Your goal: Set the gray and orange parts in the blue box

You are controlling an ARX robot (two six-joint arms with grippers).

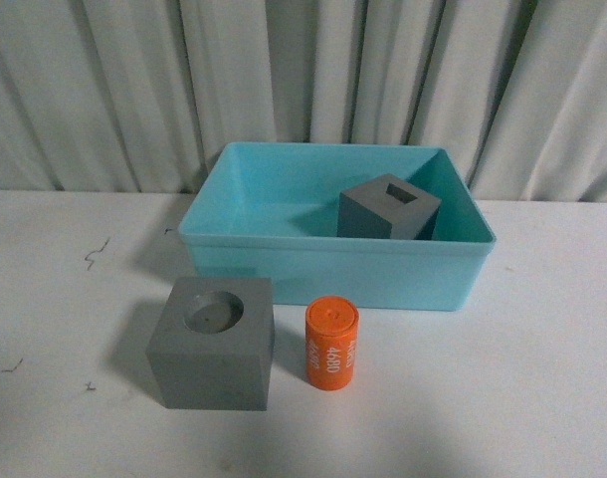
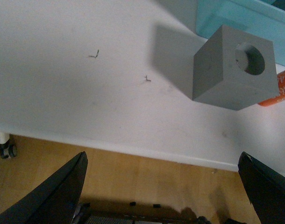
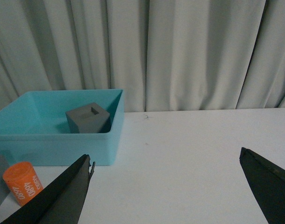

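I count two matte gray cubes: the gray cube with a round recess [image 1: 212,344] and the gray cube with a rectangular slot [image 1: 388,207]. I see one small orange cylinder with white digits [image 1: 331,344] and one wide, shallow turquoise-blue plastic bin [image 1: 284,269].

slotted cube [image 1: 388,207] base: behind blue box [image 1: 333,261] wall | orange cylinder [image 2: 282,87]: edge-cropped

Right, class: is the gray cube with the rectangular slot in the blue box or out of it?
In. The slotted gray cube rests inside the blue box, its walls surrounding it.
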